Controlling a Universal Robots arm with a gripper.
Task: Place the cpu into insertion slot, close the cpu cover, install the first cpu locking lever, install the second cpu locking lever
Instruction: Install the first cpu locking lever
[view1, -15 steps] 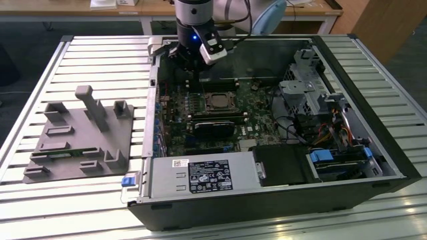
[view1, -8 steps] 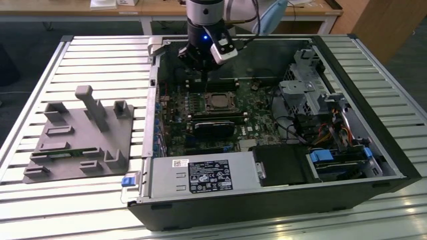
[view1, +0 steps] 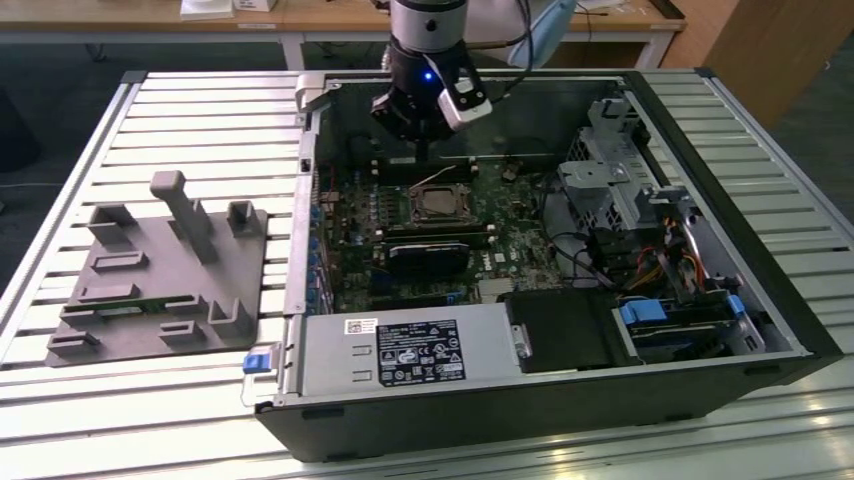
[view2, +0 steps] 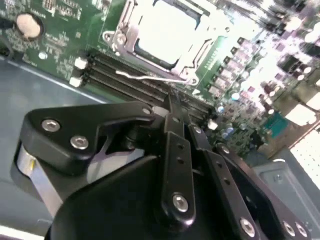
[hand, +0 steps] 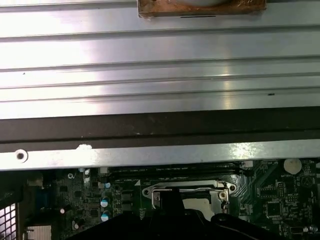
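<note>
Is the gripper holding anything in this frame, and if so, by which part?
Nothing seems held: the black gripper is shut with nothing in it, tips close by the thin silver wire locking lever.

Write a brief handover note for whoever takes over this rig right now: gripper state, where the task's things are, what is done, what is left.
Gripper: fingers shut, holding nothing, poised over the memory slots beside the insertion slot.
The cpu sits in the slot, and the cpu cover lies down over it. Placing and closing look done.
One thin locking lever juts out beside the slot, seemingly unlatched. I cannot tell the other lever's state.
Left: the levers.
</note>
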